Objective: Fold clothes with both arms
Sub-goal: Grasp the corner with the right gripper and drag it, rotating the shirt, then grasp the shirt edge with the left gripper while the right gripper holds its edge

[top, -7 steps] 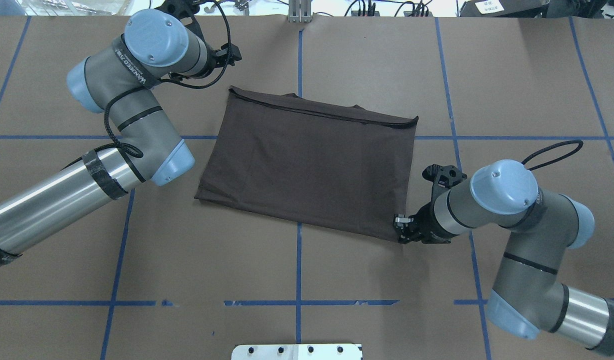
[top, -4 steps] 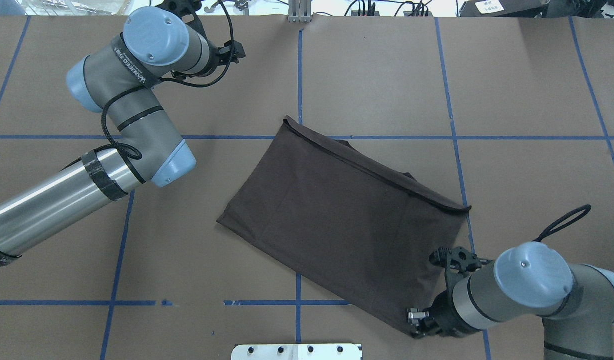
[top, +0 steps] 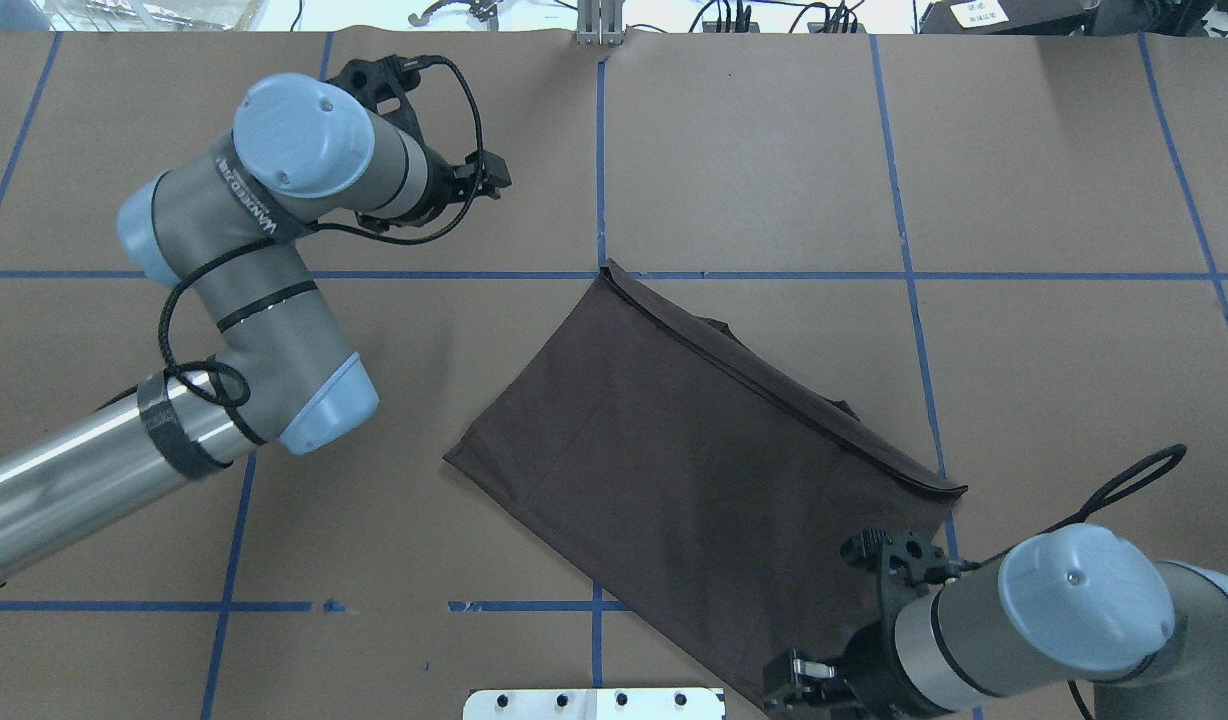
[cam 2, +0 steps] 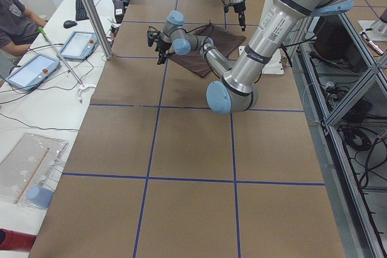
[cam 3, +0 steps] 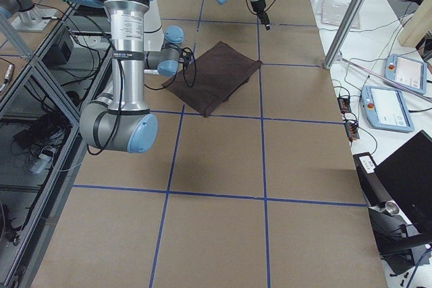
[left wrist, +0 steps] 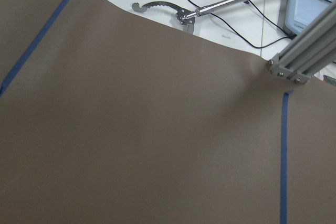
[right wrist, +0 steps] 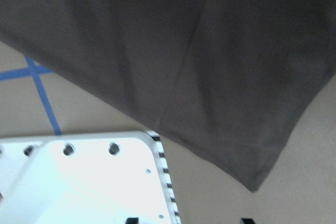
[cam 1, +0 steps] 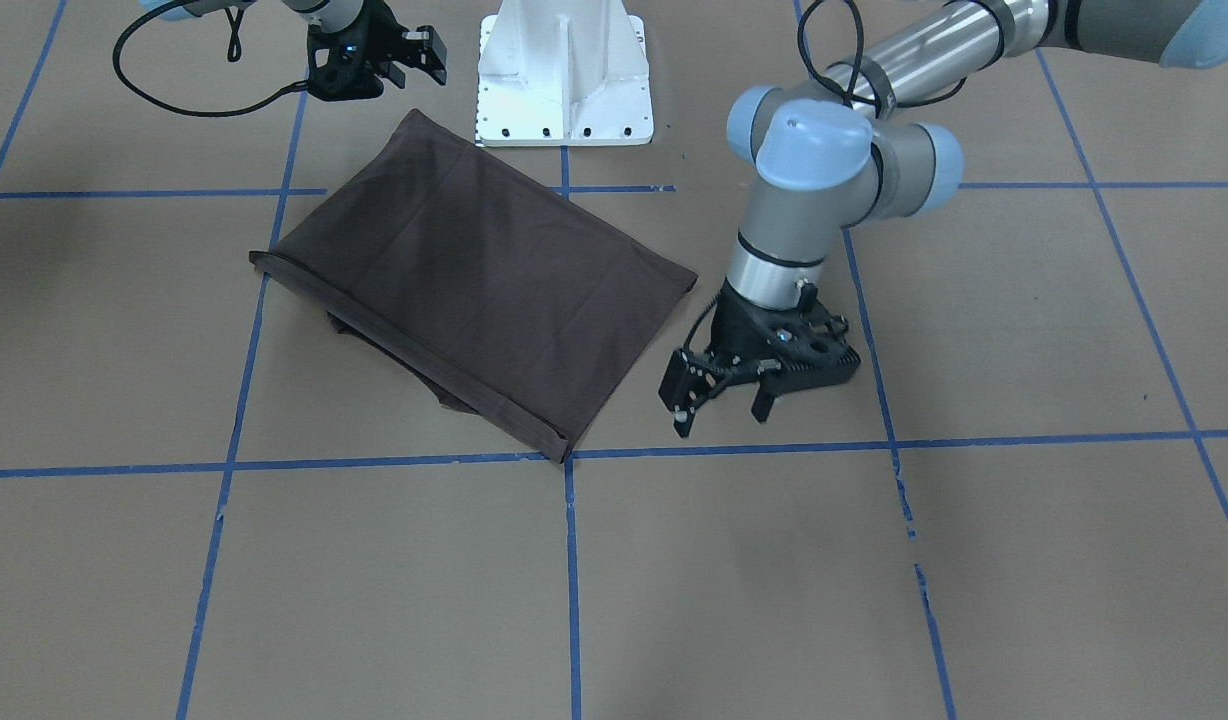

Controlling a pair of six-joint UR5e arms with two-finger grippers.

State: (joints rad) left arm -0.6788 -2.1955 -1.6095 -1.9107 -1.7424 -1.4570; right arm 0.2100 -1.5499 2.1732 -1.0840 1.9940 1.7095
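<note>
**Item 1: T-shirt** (top: 694, 470). Dark brown, folded to a flat oblong of several layers.
- Position: it lies on the table (top: 1074, 150), askew to the blue tape grid (top: 1024, 275). Its near corner is just beside the white pedestal (cam 1: 564, 70).
- Visible detail: no sleeve, collar or logo shows. The far long edge shows stacked hems, with a scrap of a lower layer poking out.
- Progress, as you may judge it: sleeves and body are already taken in, so the folding is well on.
- Left to do, at most: a closing fold in half, tucking that stray layer, and squaring the bundle to the grid.

**Item 2: right gripper** (cam 1: 422, 58). It sits at the shirt's near corner, close by the pedestal. Its wrist view shows both fingertips (right wrist: 244, 220) apart with nothing between them. The shirt's corner lies flat just ahead, so the jaws are parted and hold nothing.

**Item 3: left gripper** (cam 1: 719, 405). It hangs low over bare paper, near the shirt's left corner but apart from it. The jaws are spread wide and hold nothing. Its wrist camera sees mostly table paper.

**Item 4: surroundings.**
- A reach tool (left wrist: 157, 9) lies beyond the far table edge.
- Tablets (cam 2: 27, 70) and a seated operator (cam 2: 15, 16) are at the side bench, well apart from the work.

**Item 5: obstructions.** The pedestal crowds the right gripper. You should expect any further pull towards the robot to drag cloth onto its plate.
</note>
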